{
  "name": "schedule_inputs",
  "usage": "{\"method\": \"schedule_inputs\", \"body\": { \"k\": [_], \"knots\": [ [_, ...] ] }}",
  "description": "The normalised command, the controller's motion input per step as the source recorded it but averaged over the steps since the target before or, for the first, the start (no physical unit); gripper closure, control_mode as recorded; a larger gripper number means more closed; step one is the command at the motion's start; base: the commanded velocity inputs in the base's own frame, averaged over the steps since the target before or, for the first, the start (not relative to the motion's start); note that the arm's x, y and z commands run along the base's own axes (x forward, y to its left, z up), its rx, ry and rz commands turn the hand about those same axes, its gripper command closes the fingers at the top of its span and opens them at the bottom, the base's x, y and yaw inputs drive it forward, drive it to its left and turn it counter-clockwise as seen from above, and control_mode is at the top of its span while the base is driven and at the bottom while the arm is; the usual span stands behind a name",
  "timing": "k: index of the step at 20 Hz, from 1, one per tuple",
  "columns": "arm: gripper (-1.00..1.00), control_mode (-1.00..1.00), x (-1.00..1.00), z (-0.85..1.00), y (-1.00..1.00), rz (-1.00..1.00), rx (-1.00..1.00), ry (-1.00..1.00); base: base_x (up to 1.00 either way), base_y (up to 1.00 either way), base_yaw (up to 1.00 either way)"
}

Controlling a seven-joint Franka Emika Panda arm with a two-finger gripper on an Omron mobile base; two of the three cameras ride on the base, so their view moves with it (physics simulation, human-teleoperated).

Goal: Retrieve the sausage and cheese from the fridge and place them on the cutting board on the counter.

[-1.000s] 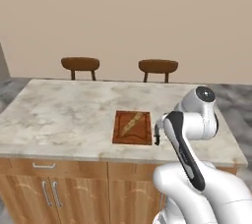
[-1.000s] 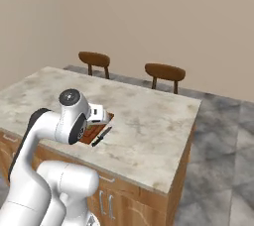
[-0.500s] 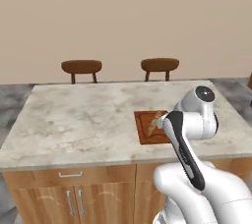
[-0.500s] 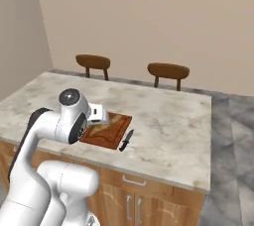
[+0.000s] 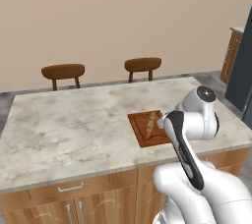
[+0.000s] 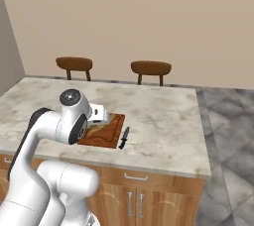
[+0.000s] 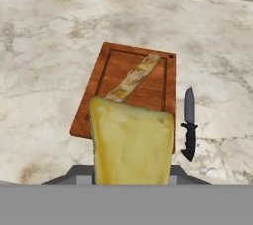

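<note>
The gripper [image 7: 132, 182] is clamped on the cheese [image 7: 132, 142], a pale yellow wedge that rises big from the bottom of the hand view and hides the finger tips behind it. In that view the cheese hangs over the near end of the board [image 7: 108, 66], well above the wood and not touching it.

The board lies flat on the counter [image 7: 44, 46], a reddish-brown rectangle with a groove round its rim. On it lies a long, pale tan, speckled stick [image 7: 133, 78], set at a slant from the near left toward the far right corner; its near end goes out of sight behind the cheese. Whether this is the sausage I cannot tell; it looks more like bread than a red link.

A small black-handled knife [image 7: 188, 123] lies on the counter just beside the board's right edge, parallel to it, blade pointing away.

In the left base view the board [image 5: 142, 132] sits near the counter's [image 5: 74, 125] front edge, with the arm's wrist and hand in front of its right part. In the right base view the knife [image 6: 123, 137] lies to the right of the board [image 6: 110, 132]. Two brown chairs [image 5: 63, 71] [image 5: 142, 65] stand behind the counter. The dark fridge [image 5: 242, 75] edge shows at far right in the left base view.
</note>
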Motion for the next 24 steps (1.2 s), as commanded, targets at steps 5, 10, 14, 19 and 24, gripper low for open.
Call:
{"method": "schedule_inputs", "body": {
  "k": [5, 10, 14, 19, 24],
  "knots": [
    [1.0, 1.0, 0.0, 0.0, 0.0, 0.0, 0.0, 0.0, 0.0, 0.0, 0.0],
    [1.0, 1.0, 0.0, 0.0, 0.0, 0.0, 0.0, 0.0, 0.0, 0.0, 0.0],
    [1.0, -1.0, 0.0, 0.0, 0.0, 0.0, 0.0, 0.0, 0.0, 0.0, 0.0],
    [1.0, -1.0, 0.0, 0.0, 0.0, 0.0, 0.0, 0.0, 0.0, 0.0, 0.0],
    [1.0, -1.0, 0.24, -0.19, -0.05, -0.05, 0.05, 0.09, 0.0, 0.0, 0.0]
  ]
}}
